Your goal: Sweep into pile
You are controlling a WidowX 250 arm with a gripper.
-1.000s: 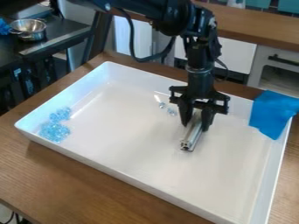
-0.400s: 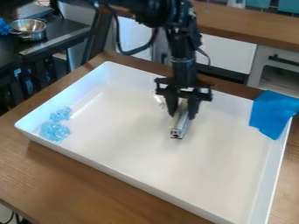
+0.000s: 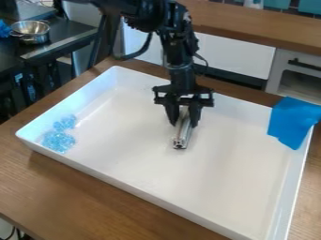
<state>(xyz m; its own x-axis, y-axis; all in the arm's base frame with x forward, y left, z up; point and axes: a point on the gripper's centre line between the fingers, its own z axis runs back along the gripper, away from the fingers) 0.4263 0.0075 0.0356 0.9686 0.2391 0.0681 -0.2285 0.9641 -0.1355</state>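
Beads [image 3: 58, 140] lie at the left end of the white tray [image 3: 232, 164], well apart from me: a bigger clump nearest the camera, a smaller one just beside it. My fingers [image 3: 195, 115] are closed on a metal bar [image 3: 182, 136], one each side of its far part, near end sticking out toward the camera. Reads as a broom: long side faces the clumps, good for a sideways push, and the grip leaves that free end clear to work. Can't tell if it touches the floor. Tray walls should stop strays. Blue cloth [image 3: 293, 123] hangs over the opposite wall, likely out of the sweep.
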